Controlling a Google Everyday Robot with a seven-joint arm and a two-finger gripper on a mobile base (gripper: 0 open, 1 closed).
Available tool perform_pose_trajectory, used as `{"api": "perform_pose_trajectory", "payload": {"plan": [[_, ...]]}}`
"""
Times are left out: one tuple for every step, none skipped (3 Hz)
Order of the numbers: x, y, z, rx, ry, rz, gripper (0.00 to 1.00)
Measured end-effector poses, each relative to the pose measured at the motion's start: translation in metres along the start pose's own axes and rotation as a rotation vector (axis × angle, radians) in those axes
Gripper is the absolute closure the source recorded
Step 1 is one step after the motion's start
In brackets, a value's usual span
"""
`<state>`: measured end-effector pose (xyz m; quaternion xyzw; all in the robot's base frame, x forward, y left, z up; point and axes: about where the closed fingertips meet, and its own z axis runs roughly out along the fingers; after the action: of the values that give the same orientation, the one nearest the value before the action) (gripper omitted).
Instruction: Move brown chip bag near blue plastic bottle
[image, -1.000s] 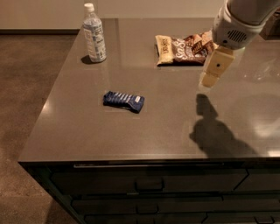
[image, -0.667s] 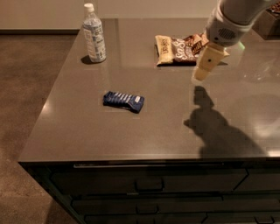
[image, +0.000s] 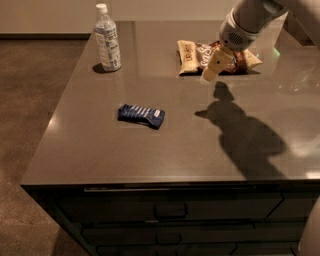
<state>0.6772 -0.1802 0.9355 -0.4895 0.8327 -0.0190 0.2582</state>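
Observation:
The brown chip bag (image: 196, 57) lies flat at the back of the dark counter, tan end to the left, dark middle with white lettering. My arm hides part of its right half. The blue plastic bottle (image: 107, 39), clear with a white cap and pale label, stands upright at the back left, well apart from the bag. My gripper (image: 214, 67) hangs from the upper right, its cream fingertips well above the counter.
A small dark blue striped packet (image: 141, 115) lies left of the counter's middle. The counter (image: 150, 160) has drawers under its front edge, and brown floor lies to the left. My arm's shadow falls on the right half of the counter.
My gripper has moved left and toward the back of the counter. The bag, bottle and packet have not moved.

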Motion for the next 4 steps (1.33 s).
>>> {"api": "perform_pose_trajectory", "payload": {"plan": [[0.001,0.001,0.002,-0.001,0.006,0.004,0.00],[0.002,-0.016,0.015,0.033,0.001,0.096,0.00],[0.000,-0.040,0.025,0.066,-0.016,0.161,0.00],[-0.011,-0.055,0.048,0.061,-0.019,0.191,0.00]]}}
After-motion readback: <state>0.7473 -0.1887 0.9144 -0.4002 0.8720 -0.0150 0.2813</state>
